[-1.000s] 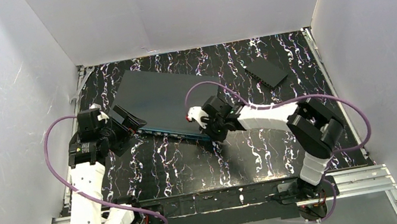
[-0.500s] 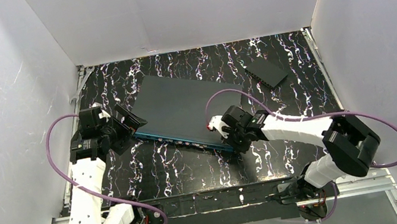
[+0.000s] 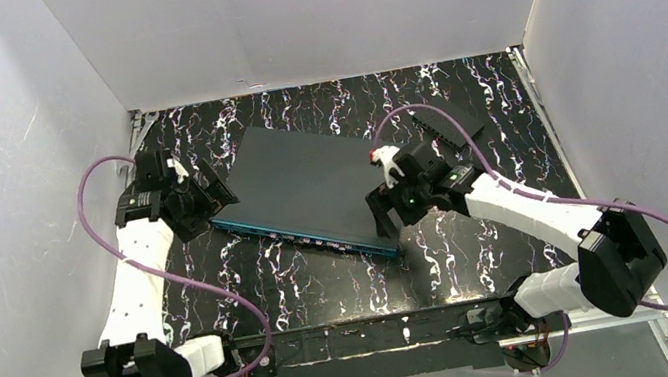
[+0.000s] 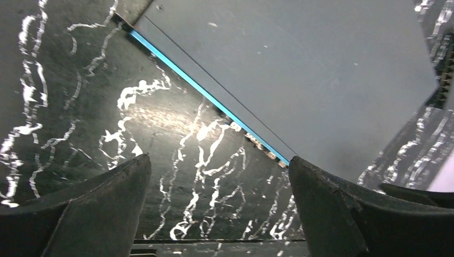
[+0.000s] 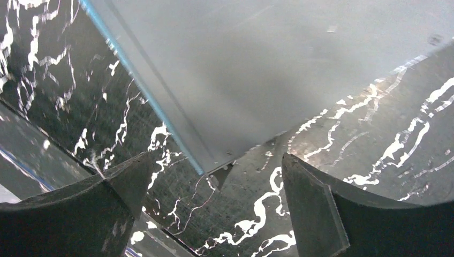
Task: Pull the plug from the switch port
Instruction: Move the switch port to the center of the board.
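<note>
Both left fingers and right fingers gape by the switch; probable ports show from the left wrist.

Lab test booth: white panel walls, black marbled tabletop.

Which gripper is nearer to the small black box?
Right. The right gripper hangs at the switch's near right corner, just in front of the small black box; the left gripper is at the switch's left corner, across the switch.

Left claw spread wide; right claw spread wide.
</note>
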Controlling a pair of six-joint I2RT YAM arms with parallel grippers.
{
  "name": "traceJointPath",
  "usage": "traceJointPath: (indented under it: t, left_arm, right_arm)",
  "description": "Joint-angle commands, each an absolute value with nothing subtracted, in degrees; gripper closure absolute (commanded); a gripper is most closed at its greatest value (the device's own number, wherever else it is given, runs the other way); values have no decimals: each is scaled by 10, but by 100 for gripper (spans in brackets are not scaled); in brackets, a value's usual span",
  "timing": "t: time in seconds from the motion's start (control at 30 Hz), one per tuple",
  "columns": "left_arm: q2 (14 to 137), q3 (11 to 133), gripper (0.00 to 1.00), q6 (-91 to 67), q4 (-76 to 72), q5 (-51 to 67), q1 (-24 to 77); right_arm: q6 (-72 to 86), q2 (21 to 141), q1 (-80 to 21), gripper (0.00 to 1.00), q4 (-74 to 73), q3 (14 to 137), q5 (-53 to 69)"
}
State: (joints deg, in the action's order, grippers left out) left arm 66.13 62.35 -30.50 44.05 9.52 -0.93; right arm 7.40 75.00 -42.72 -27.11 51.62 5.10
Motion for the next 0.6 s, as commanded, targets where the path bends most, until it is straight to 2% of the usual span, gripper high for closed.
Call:
traceJointPath:
  t: [0.0,0.3,0.57]
  left_arm:
    - [710,665,1,-238,477,44,-12]
    - [853,751,1,-183,495,-20,-16]
    - [972,820,2,-138,479,66,-18]
  right_arm:
    - [151,733,-350,1,-252,537,115]
    - [255,790,-245,1,-228,541,209]
    - [288,865,-200,1,-231,546,236]
